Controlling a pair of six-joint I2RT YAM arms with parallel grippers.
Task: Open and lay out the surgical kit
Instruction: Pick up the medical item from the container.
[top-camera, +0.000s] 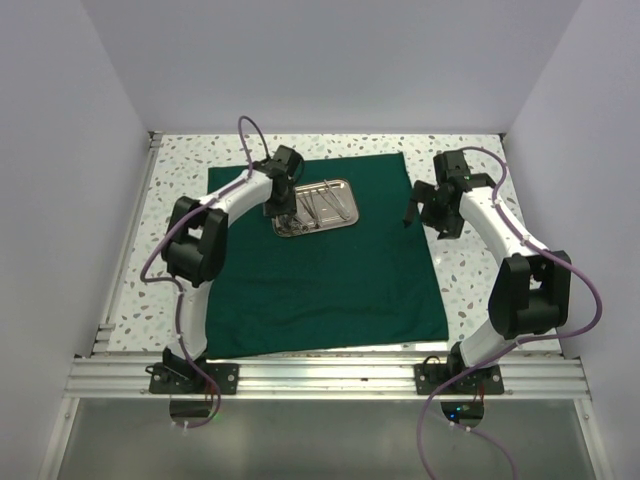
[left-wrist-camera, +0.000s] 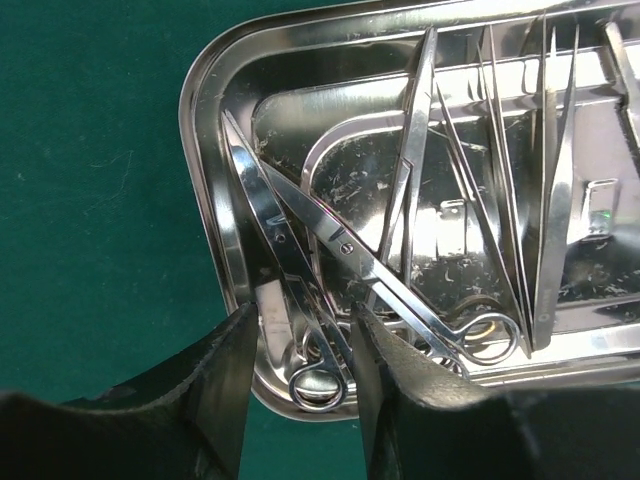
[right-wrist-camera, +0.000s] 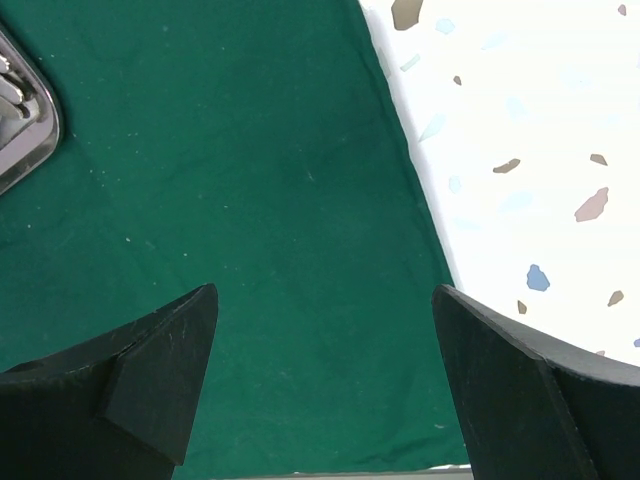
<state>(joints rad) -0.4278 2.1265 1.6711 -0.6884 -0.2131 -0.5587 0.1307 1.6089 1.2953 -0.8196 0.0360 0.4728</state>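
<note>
The dark green cloth wrap (top-camera: 320, 280) lies spread flat on the table. The steel tray (top-camera: 346, 187) sits on its far middle, holding several silver instruments. In the left wrist view the tray's rim (left-wrist-camera: 205, 170) shows, with scissors (left-wrist-camera: 268, 232) along its left wall, a second pair of scissors (left-wrist-camera: 385, 280) crossing them, and tweezers (left-wrist-camera: 555, 230) to the right. My left gripper (top-camera: 282, 212) (left-wrist-camera: 302, 318) is open, its fingers either side of the first scissors' handle ring (left-wrist-camera: 318, 385). My right gripper (top-camera: 424, 216) (right-wrist-camera: 325, 295) is open and empty above the cloth's right edge (right-wrist-camera: 250, 150).
White speckled tabletop (top-camera: 470, 280) shows right of the cloth and in the right wrist view (right-wrist-camera: 540, 150). White walls close in the table on three sides. A corner of the tray (right-wrist-camera: 25, 130) shows at the left of the right wrist view.
</note>
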